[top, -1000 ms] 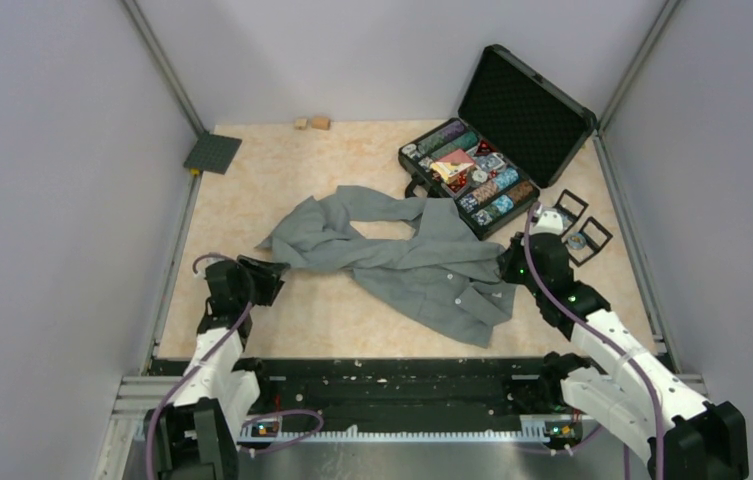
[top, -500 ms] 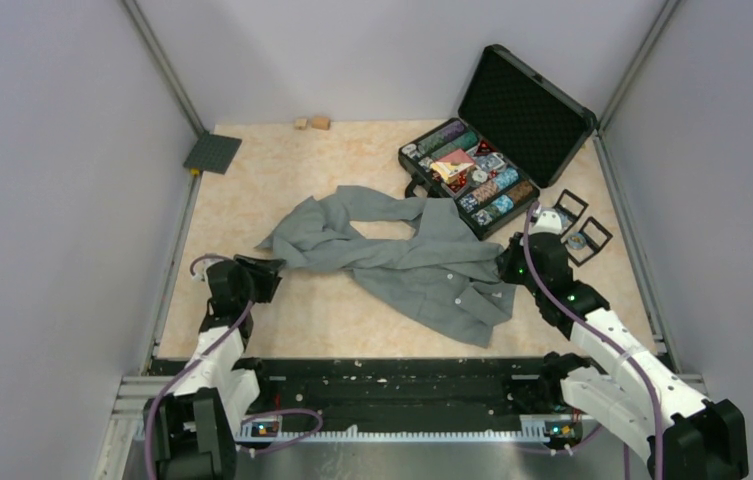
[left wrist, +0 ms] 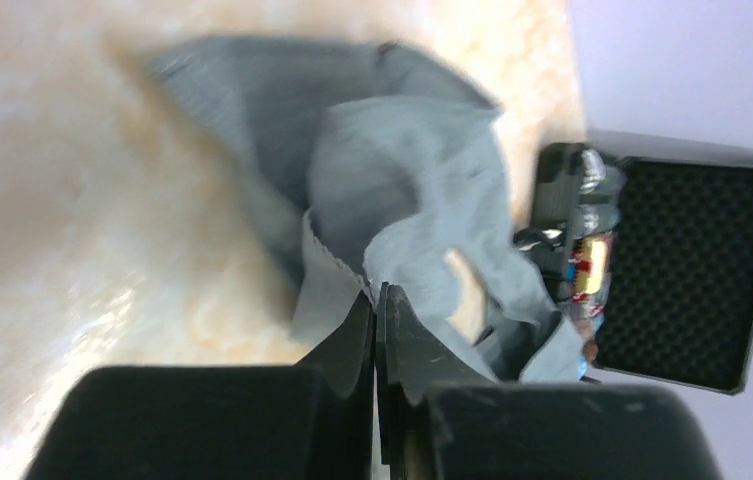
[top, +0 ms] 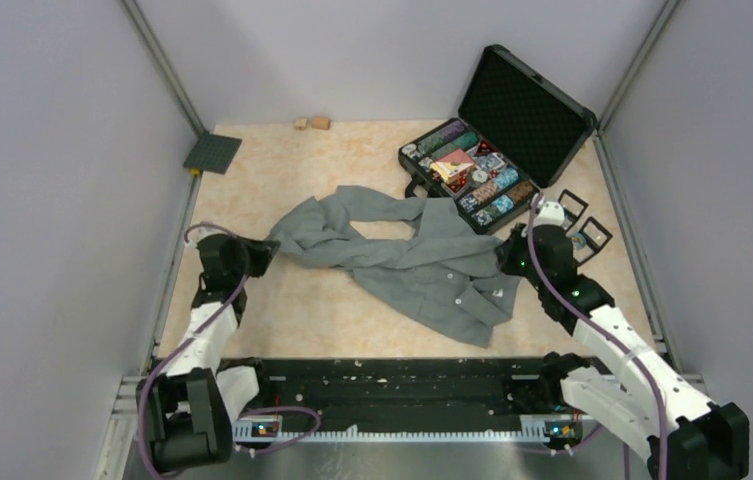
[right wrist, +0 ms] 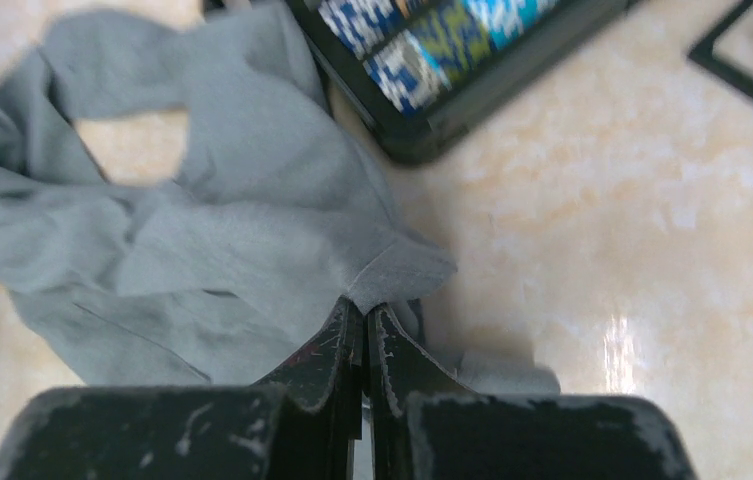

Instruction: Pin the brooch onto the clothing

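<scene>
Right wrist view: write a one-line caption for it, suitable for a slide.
Right end effector pinched shut on an edge of the grey shirt, with the chip case beyond on the table.

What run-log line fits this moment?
left gripper: shut on grey button-up shirt | right gripper: shut on same shirt | shirt: crumpled

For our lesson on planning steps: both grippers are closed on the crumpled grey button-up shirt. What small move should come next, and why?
Probably draw the arms slightly apart to spread the grey button-up shirt. The left gripper pinches its left end and the right gripper its right edge. The cloth between them lies bunched and folded, which looks too rumpled for pinning.
</scene>
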Tool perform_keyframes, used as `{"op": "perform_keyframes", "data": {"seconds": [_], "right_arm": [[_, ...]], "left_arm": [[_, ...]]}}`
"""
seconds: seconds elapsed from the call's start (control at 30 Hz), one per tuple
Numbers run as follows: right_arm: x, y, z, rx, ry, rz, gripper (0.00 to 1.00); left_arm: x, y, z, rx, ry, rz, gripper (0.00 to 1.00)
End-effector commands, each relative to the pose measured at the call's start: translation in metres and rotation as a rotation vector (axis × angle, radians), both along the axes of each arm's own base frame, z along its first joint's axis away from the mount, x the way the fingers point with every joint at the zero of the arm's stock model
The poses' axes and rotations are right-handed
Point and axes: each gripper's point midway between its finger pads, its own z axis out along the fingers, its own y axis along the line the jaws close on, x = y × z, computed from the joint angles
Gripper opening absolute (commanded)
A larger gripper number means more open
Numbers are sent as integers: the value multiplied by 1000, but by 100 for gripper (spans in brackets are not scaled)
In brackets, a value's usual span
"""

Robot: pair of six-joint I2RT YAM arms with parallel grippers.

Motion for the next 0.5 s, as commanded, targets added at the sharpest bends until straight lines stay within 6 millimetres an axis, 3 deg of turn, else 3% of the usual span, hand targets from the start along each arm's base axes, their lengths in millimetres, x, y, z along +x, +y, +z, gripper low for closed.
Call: {"op": "perform_keyframes", "data": {"seconds": [0.0, 0.1, 0.23, 0.37, 0.47], "right_arm": [[24, 6, 115, 72, -282, 2, 0], [22, 3, 181, 102, -444, 7, 0], [2, -6, 269, 120, -651, 25, 0], [-36, -15, 343, 110, -849, 77, 0], [-73, -17, 389, 107, -986, 149, 0]], "left_arm": [[24, 9, 102, 158, -232, -37, 0], [20, 24, 175, 301, -335, 7, 0], [-5, 41, 274, 467, -442, 84, 0], [-42, 46, 343, 569, -533, 136, 0], [-75, 54, 383, 636, -595, 215, 0]]}}
